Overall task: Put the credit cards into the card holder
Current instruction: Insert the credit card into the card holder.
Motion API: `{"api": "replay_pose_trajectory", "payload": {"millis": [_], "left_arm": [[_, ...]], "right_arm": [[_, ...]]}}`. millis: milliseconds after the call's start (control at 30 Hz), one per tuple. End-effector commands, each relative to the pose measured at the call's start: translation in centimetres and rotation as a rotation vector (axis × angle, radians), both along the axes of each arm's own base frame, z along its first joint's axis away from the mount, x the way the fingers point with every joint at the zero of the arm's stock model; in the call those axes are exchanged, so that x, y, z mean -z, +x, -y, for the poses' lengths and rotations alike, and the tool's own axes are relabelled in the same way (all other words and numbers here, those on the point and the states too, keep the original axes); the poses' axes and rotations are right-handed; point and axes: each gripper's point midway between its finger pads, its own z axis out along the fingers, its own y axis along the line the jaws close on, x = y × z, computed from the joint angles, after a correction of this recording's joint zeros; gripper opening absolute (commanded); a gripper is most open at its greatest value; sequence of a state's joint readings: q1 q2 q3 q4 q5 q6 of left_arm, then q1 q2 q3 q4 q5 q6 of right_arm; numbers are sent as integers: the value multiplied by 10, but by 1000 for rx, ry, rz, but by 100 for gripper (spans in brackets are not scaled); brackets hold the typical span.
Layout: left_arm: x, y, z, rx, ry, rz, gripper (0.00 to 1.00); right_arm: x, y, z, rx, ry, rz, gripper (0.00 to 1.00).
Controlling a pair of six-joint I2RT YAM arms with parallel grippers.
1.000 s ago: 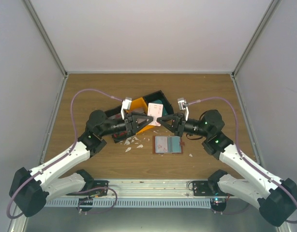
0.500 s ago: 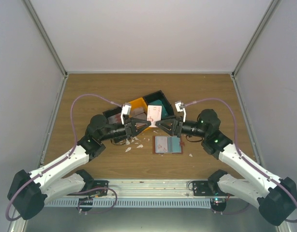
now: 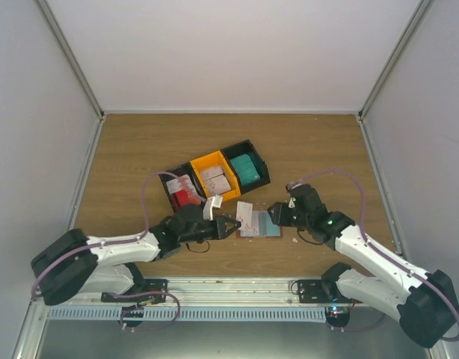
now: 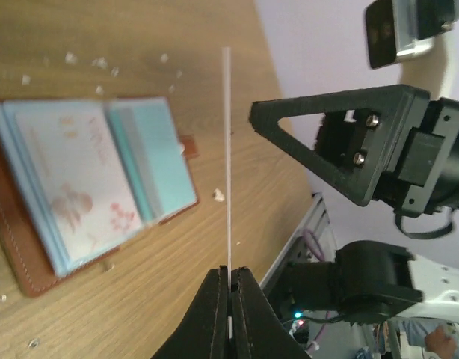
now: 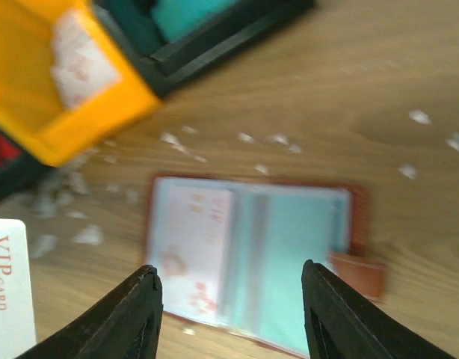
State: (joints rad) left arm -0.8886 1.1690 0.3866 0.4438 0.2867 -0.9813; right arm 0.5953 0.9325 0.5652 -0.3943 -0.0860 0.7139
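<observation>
Left hand (image 4: 229, 278) pinches a card (image 4: 227, 149) upright by its edge, beside the open holder (image 4: 31, 262). Right hand (image 5: 229, 271) hovers wide above the holder. With so thin a grip the card could twist and miss the slot, or push the holder along the worktop (image 3: 140, 149).

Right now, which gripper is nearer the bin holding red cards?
Left. The left gripper, shut on a card, is just right of the bin and nearer the bases; the right gripper hangs open over the wallet, farther right.
</observation>
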Motion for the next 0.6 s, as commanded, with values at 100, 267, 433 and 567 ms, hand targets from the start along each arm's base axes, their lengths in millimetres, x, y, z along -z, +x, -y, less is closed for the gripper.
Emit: {"api": "replay_pose_trajectory", "payload": {"millis": [100,267,433,567], "left_arm": [[13,9,36,-88,-60,-52,0],[34,16,41,-191,7,-87,0],[49,18,40,-217,-2,-117,0],[56,20,42,-222,3,-124,0]], "right_arm": [[54,-11,38,111,-244,-112,45],[81,-25,41,96,-330,-204,41],[98,-37,42,61,-357,-264,43],[110,-43,38,32,-358,-314,44]]}}
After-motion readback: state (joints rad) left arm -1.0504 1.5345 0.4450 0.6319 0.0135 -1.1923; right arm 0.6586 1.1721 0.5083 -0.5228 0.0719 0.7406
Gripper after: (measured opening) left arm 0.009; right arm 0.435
